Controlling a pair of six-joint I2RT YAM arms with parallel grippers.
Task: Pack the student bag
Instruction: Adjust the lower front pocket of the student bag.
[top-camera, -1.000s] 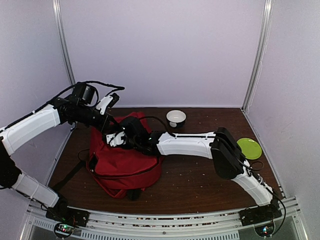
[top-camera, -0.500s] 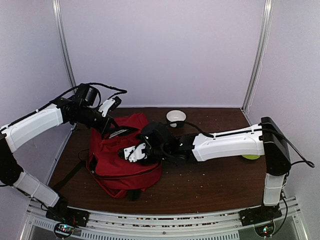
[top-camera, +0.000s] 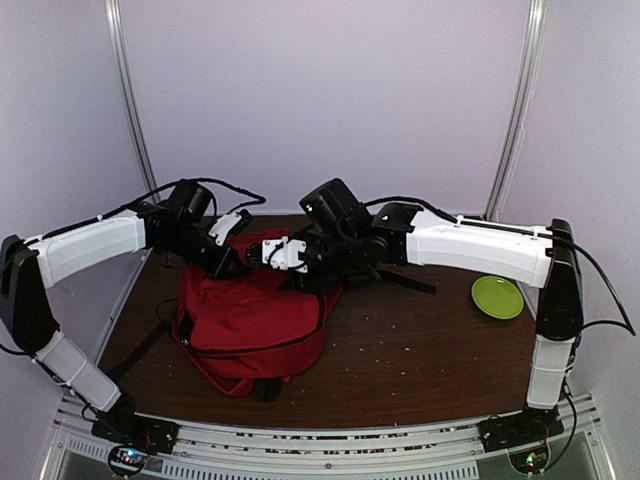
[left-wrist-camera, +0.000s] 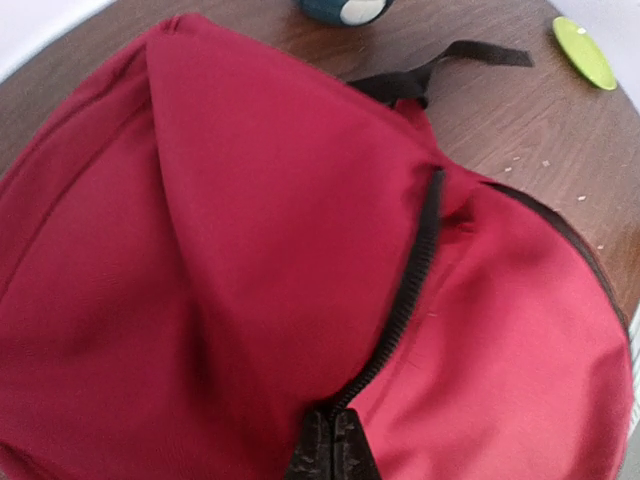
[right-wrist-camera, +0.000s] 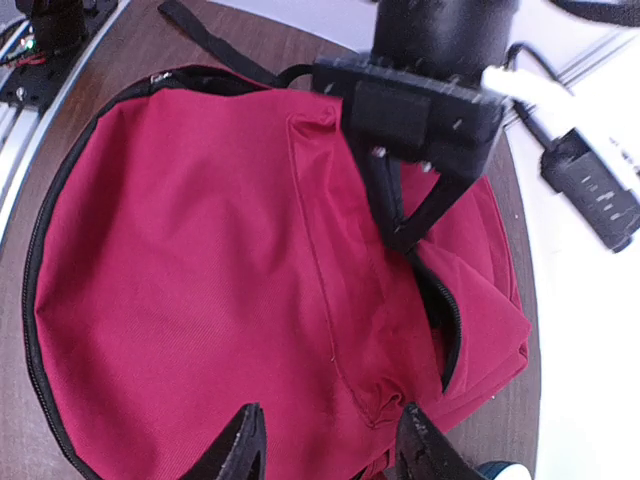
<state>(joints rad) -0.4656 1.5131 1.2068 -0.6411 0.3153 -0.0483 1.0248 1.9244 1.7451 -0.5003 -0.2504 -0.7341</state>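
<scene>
The student bag (top-camera: 250, 325) is a red backpack lying on the brown table, its black zip (left-wrist-camera: 415, 265) partly undone near the top. My left gripper (top-camera: 228, 260) is shut on the zip edge of the student bag (left-wrist-camera: 200, 230), and its black fingers (left-wrist-camera: 330, 450) pinch the fabric there. The right wrist view shows that same left gripper (right-wrist-camera: 405, 235) holding the rim of the opening (right-wrist-camera: 440, 310). My right gripper (top-camera: 280, 258) hovers over the far top end of the bag. Its jaws (right-wrist-camera: 330, 415) stand open above the red fabric (right-wrist-camera: 200, 280), with nothing between them.
A lime green plate (top-camera: 497, 297) lies at the right of the table. A small bowl (left-wrist-camera: 345, 8) stands beyond the bag, hidden behind my right arm in the top view. Black straps (top-camera: 140, 350) trail off the bag's left side, and another strap (left-wrist-camera: 470, 58) lies at its top.
My right arm has swung from over the bag's middle up to its far top end, and its jaws have narrowed. The left gripper keeps its hold and has drifted slightly right.
</scene>
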